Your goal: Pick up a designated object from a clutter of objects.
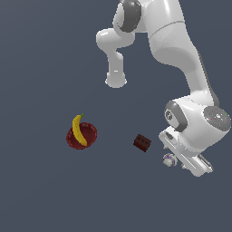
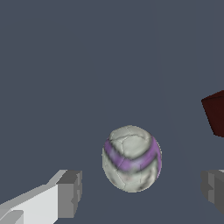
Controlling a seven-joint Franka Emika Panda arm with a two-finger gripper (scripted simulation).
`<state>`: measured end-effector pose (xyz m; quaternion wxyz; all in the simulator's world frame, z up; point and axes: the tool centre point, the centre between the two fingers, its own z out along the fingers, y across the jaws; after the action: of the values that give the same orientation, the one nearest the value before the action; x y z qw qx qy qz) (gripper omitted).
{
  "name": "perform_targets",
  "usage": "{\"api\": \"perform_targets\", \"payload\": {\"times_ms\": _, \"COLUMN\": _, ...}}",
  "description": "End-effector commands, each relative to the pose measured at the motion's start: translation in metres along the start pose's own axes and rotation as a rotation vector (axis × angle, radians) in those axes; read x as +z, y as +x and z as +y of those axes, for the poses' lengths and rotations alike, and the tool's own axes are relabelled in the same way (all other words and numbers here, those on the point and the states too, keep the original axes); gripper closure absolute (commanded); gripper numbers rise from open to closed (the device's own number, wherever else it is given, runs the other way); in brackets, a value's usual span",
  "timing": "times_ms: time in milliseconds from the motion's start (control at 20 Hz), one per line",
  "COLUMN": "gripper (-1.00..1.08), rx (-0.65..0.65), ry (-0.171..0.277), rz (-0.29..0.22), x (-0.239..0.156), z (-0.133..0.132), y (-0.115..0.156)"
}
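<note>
The small white ball (image 2: 131,158), cracked-looking with a lilac band, sits on the flat grey tabletop (image 2: 87,65) between the released claw's (image 2: 142,192) blocky grey fingertips (image 2: 70,192), untouched. A dark brown block (image 2: 215,113) lies near.

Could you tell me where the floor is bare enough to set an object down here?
Bare floor lies between the dark red round bowl, which holds the yellow banana, and the dark brown rectangular block, and all along the exterior view's left. It is crowded where the open gripper straddles the small white-and-purple ball beside the block.
</note>
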<state>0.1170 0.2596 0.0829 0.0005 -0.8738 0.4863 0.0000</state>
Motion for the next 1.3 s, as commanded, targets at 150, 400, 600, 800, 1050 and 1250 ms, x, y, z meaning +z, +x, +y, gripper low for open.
{"api": "perform_targets", "payload": {"times_ms": 150, "gripper": -0.92, "rx": 0.003, "ry": -0.001, "rz": 0.0, "x": 0.027, "z": 0.001, "y": 0.0}}
{"api": "perform_targets", "payload": {"times_ms": 400, "gripper": -0.92, "rx": 0.004, "ry": -0.001, "rz": 0.0, "x": 0.045, "z": 0.001, "y": 0.0}}
{"api": "perform_targets", "payload": {"times_ms": 600, "gripper": -0.92, "rx": 0.004, "ry": -0.001, "rz": 0.0, "x": 0.045, "z": 0.0, "y": 0.0}}
{"api": "perform_targets", "payload": {"times_ms": 800, "gripper": 1.08, "rx": 0.004, "ry": -0.001, "rz": 0.0, "x": 0.045, "z": 0.0, "y": 0.0}}
{"api": "perform_targets", "payload": {"times_ms": 1050, "gripper": 1.08, "rx": 0.004, "ry": -0.001, "rz": 0.0, "x": 0.045, "z": 0.0, "y": 0.0}}
{"api": "perform_targets", "payload": {"times_ms": 1250, "gripper": 1.08, "rx": 0.004, "ry": -0.002, "rz": 0.0, "x": 0.045, "z": 0.001, "y": 0.0}}
